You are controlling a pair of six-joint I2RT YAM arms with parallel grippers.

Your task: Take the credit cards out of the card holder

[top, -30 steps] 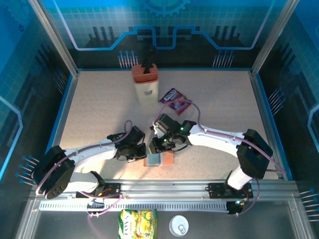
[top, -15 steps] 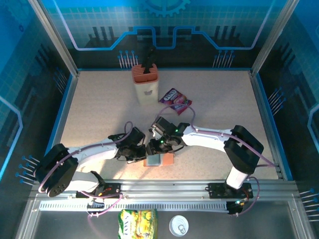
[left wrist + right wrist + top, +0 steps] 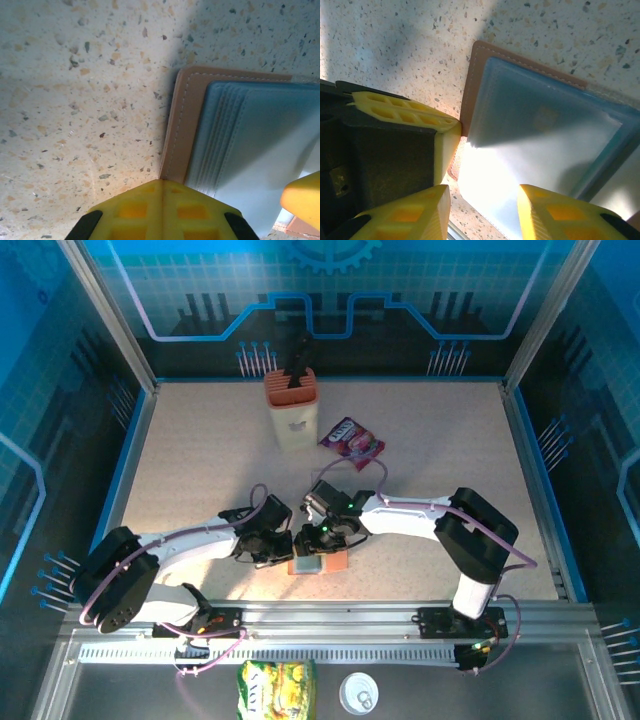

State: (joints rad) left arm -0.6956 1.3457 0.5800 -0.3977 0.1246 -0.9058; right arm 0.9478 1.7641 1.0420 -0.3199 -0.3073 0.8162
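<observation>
Card holder (image 3: 320, 561) lies open, sleeves upward, on the bench (image 3: 200, 460) at lower centre of the top view, between the two arms. Left pincer (image 3: 161, 212): fingers together, tip touching the holder's brown left edge. Right pincer (image 3: 482, 197): fingers apart, straddling the near end of the grey-blue sleeve (image 3: 530, 130).

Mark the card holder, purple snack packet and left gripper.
card holder (image 3: 179, 125): left wrist view, on its stitched leather edge.
purple snack packet (image 3: 352, 438): top external view, on its middle.
left gripper (image 3: 162, 197): left wrist view, on the seam between its shut fingertips.
</observation>
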